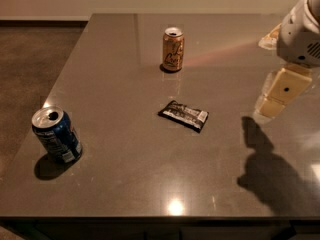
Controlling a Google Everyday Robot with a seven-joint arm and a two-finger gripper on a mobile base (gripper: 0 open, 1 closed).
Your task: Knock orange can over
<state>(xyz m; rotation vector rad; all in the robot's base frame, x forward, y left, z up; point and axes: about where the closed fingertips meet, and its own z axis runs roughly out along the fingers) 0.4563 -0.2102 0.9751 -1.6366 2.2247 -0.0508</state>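
Note:
The orange can [173,49] stands upright on the far middle of the grey table [125,149]. It is orange-gold with dark cursive lettering and a silver top. My gripper [276,98] hangs above the table's right side, well to the right of the can and nearer the camera. It points down and holds nothing. Its shadow falls on the table below it.
A blue can with a white label [56,134] stands near the table's front left edge. A flat black snack wrapper [184,115] lies in the middle, between the orange can and the front edge. Floor lies beyond the left edge.

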